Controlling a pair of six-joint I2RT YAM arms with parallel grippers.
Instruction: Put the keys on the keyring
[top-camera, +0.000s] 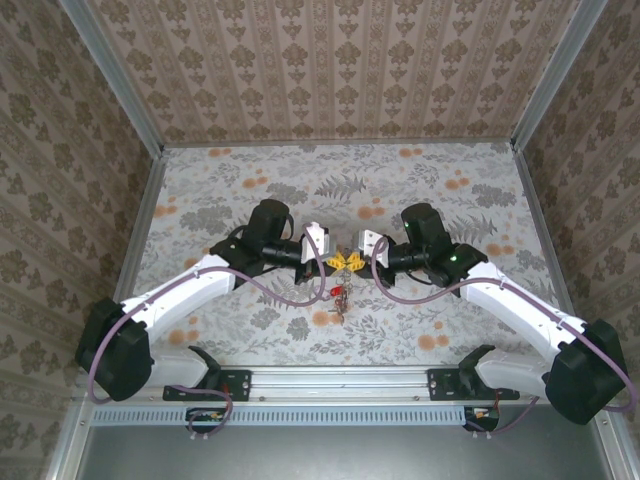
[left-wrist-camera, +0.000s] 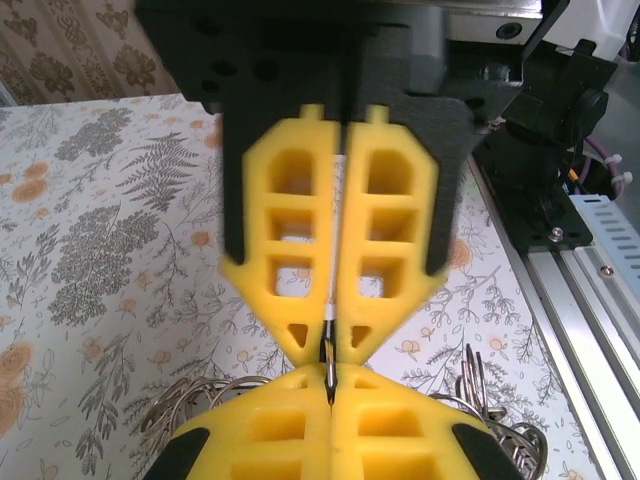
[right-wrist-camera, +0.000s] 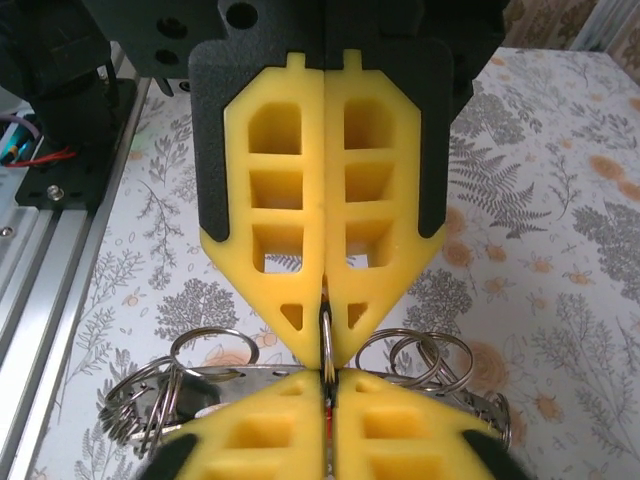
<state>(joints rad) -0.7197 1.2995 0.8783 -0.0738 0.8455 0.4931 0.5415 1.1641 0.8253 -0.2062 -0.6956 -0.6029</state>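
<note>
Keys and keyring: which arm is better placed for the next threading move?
Right, probably. The left tool and right tool are shut, tip to tip, on one thin metal part. The keys hang slightly nearer the left tool, so it seems the holder; the right can feed.

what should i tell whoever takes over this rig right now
Left gripper: shut, pinching a thin metal piece.
Right gripper: shut on the same piece, tip to tip with the left one.
Keys: red-headed bunch with small wire rings, just under the fingertips, mid-table.
Done: cannot tell whether any key is threaded.
Left: get the keys threaded on, then let go.
</note>
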